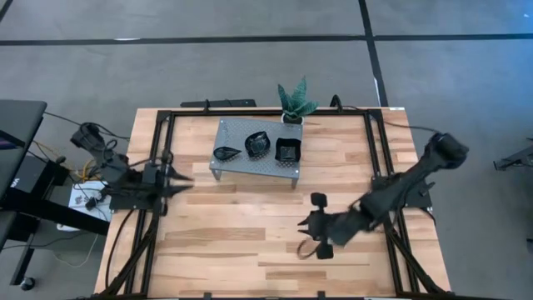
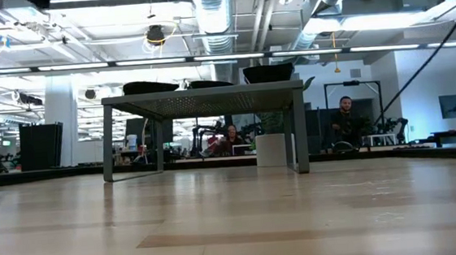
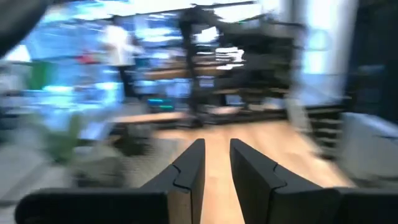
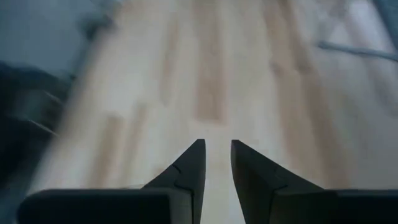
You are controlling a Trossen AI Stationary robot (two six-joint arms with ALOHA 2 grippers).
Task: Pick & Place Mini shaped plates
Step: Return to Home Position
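The right gripper (image 1: 302, 226) hangs over bare wood in the near middle of the table, well apart from the plates. Its fingers (image 4: 186, 171) are drawn almost together, with only a narrow slit between them and nothing in it.

The mini shaped plates (image 1: 256, 144) sit in three groups in a row on top of the stand. One pointed, drop-like group (image 1: 226, 152) is at the stand's left. The second is in the middle, and the square wavy-rimmed ones (image 1: 287, 150) are at the right. From the low view, the square group (image 2: 268, 72) rises highest and the other two lie flatter. How many plates are in each group cannot be told.

The grey perforated stand (image 1: 237, 133) is at the far middle of the table. The potted plant (image 1: 296, 102) is just behind its right end. The wooden table (image 1: 250, 250) in front of the stand is bare.

The left gripper (image 1: 185, 179) is at the table's left edge and points inward towards the stand's near left corner. Its fingers (image 3: 186, 174) also stand a narrow slit apart, holding nothing. Its wrist view is blurred.

Beyond the table, the low view shows an open workroom, with one person (image 2: 345, 117) to the right of the stand and another (image 2: 231, 135) seen beneath it.
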